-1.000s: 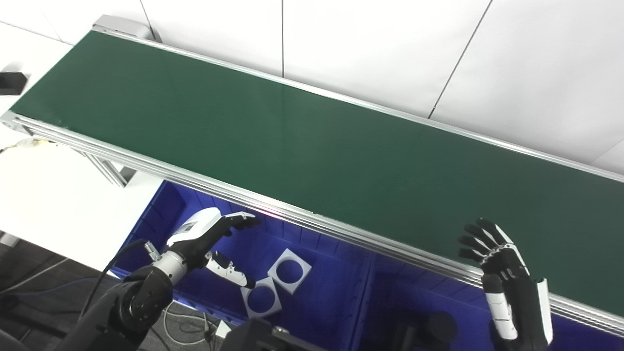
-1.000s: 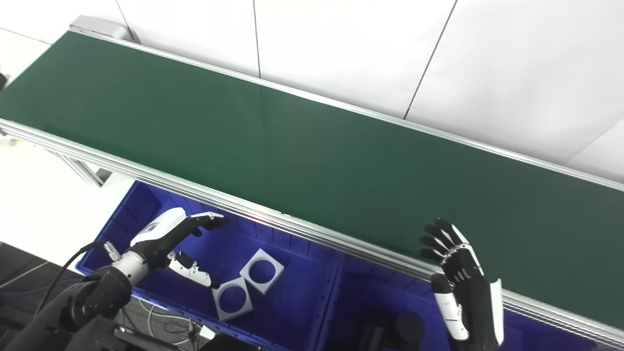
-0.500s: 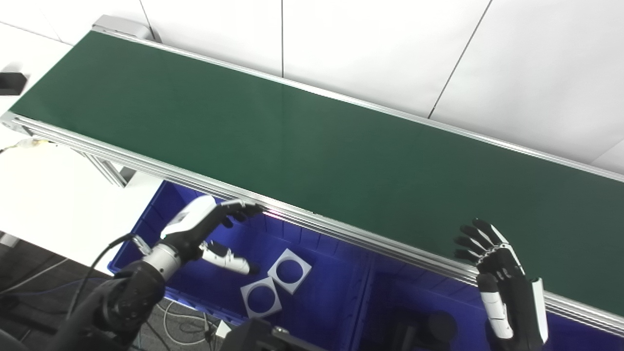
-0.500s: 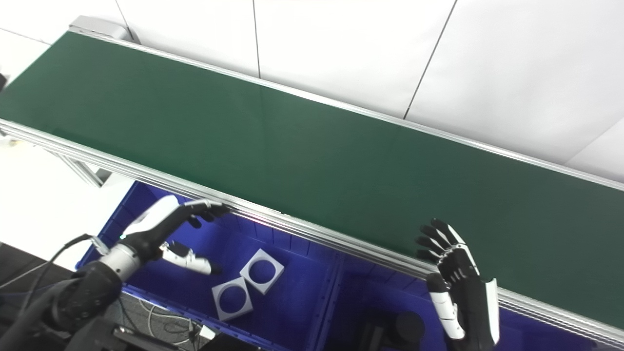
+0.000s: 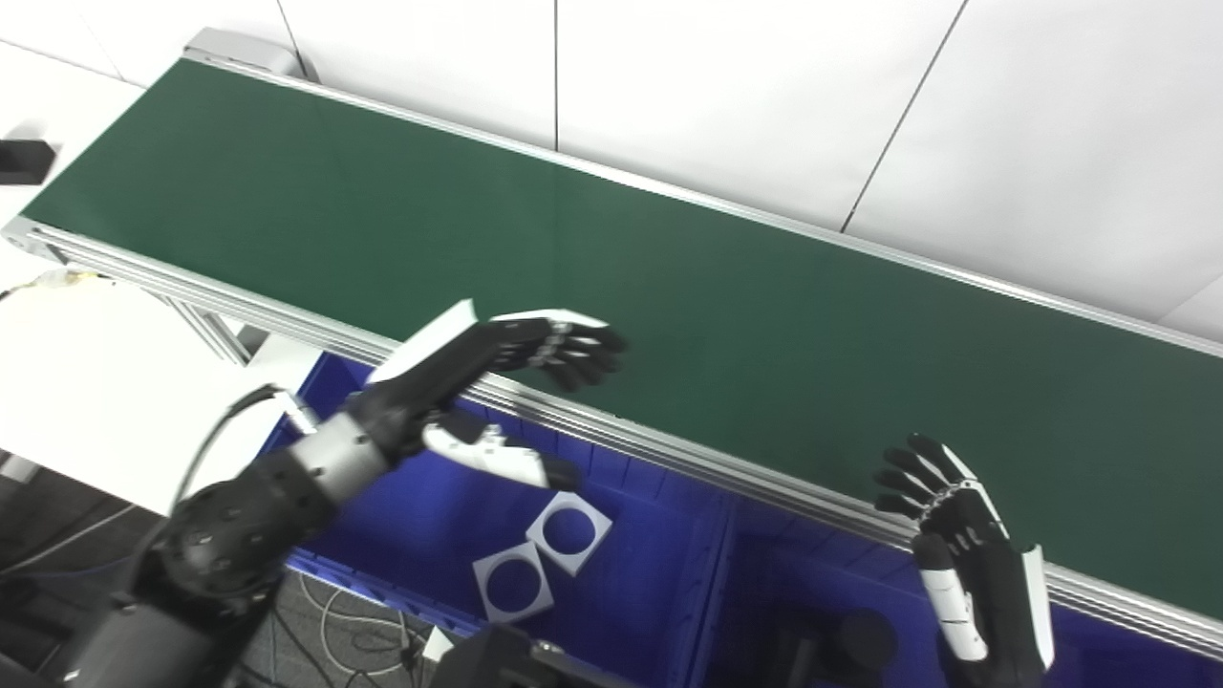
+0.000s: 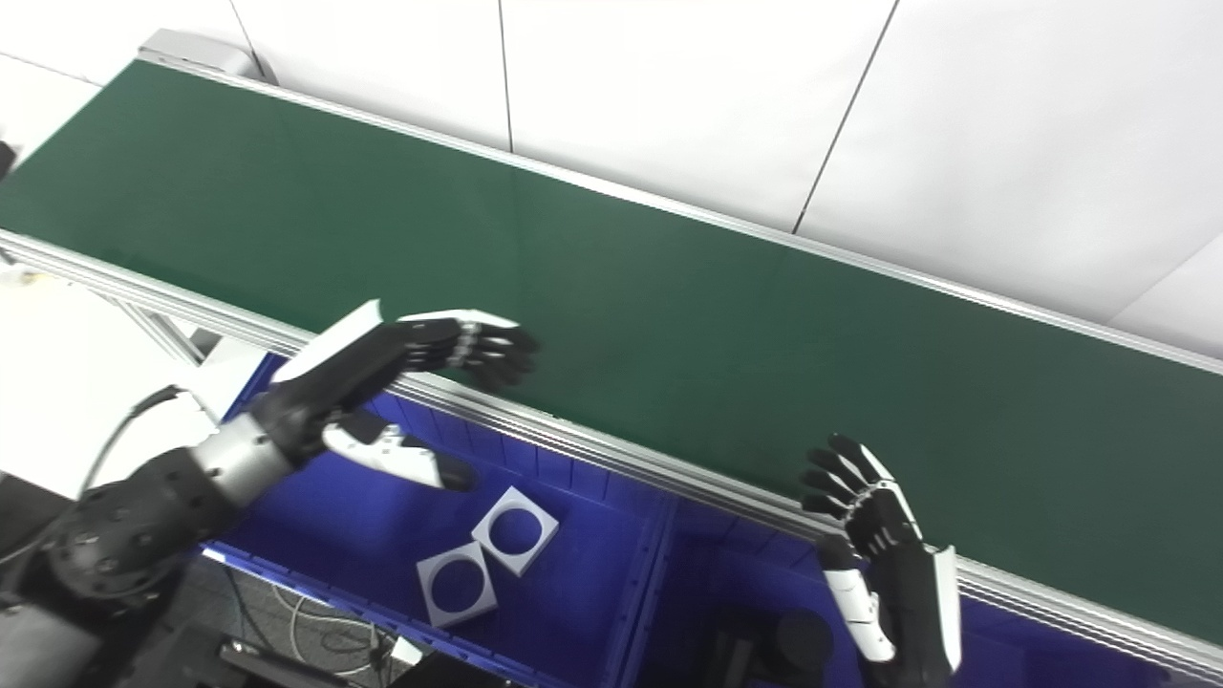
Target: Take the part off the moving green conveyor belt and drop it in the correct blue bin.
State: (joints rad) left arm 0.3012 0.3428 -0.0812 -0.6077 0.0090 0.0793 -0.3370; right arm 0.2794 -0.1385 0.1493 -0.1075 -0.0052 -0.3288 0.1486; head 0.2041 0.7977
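Observation:
The green conveyor belt runs from upper left to lower right and carries no part that I can see. My left hand is open, raised over the belt's near rail, fingers reaching onto the green surface and thumb hanging over the left blue bin. My right hand is open with fingers spread, held over the near rail at the lower right, fingers over the green surface. Two white square parts with round holes lie in the left bin.
A second blue bin sits to the right of the first and holds dark round parts. The belt's aluminium rail overhangs both bins. White wall panels stand behind the belt, and a white table lies at the left.
My left hand has risen out of the left bin and swung right and forward over the belt's near rail. My right hand has drifted slightly left and lower.

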